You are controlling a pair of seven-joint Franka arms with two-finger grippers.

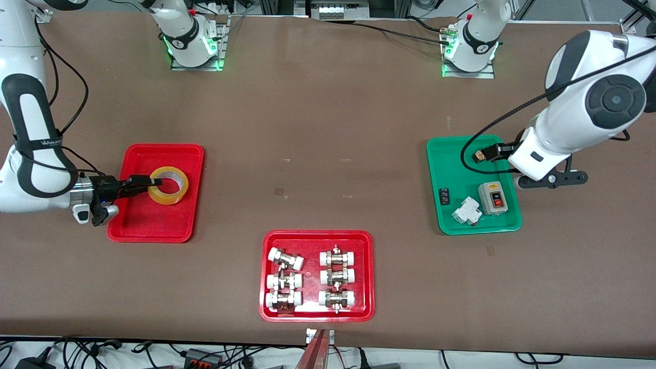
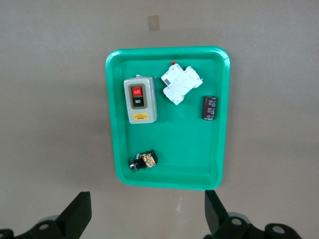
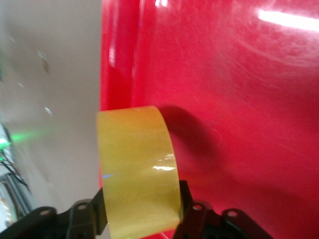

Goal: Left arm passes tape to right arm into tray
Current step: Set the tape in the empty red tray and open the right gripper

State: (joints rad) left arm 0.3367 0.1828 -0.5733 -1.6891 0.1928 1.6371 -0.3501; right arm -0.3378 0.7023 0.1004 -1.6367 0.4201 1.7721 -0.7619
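Observation:
The yellow tape (image 1: 168, 185) is in my right gripper (image 1: 154, 182), which is shut on the roll's band and holds it tilted low over the plain red tray (image 1: 154, 225), at the right arm's end of the table. In the right wrist view the tape (image 3: 137, 164) fills the gap between the black fingers (image 3: 185, 204), with the tray floor (image 3: 239, 99) just past it. I cannot tell whether the roll touches the tray. My left gripper (image 1: 552, 179) is open and empty, up beside the green tray; its spread fingers (image 2: 76, 215) show in the left wrist view.
A green tray (image 1: 446, 154) holds a grey switch box (image 1: 493, 198), a white breaker (image 1: 467, 210) and small black parts; it also shows in the left wrist view (image 2: 169, 149). A red tray (image 1: 318, 233) of white-and-metal fittings lies nearer the front camera, mid-table.

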